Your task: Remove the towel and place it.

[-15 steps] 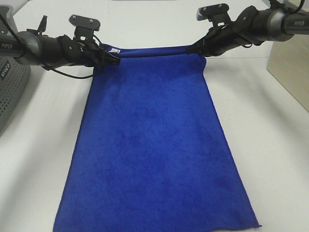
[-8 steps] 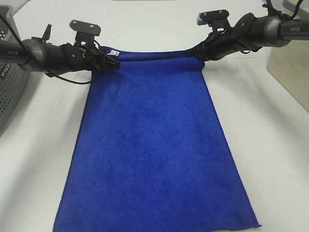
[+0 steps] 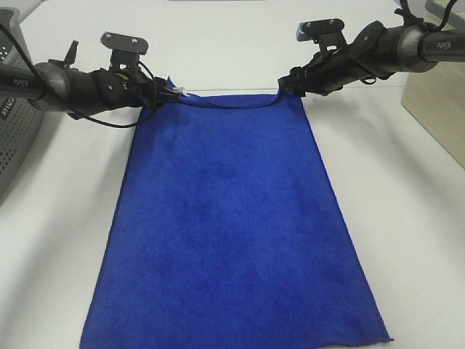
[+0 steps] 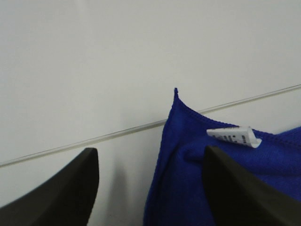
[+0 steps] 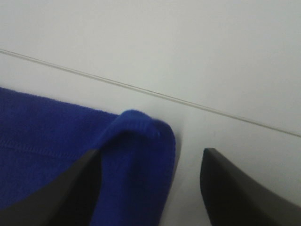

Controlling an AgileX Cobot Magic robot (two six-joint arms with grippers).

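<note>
The deep blue towel lies flat on the white table, running from the far middle to the near edge. My left gripper sits at its far left corner, by the small white tag. In the left wrist view the gripper is open, with the towel corner lying loose between the fingers and the tag beyond the tip of the right-hand finger. My right gripper sits at the far right corner. In the right wrist view it is open around the curled towel corner.
A grey perforated basket stands at the left edge. A beige box stands at the right. A thin seam crosses the table just beyond the towel's far edge.
Both grippers have opened and let go of the towel's far edge. The edge, held taut and raised before, now lies slack on the table.
</note>
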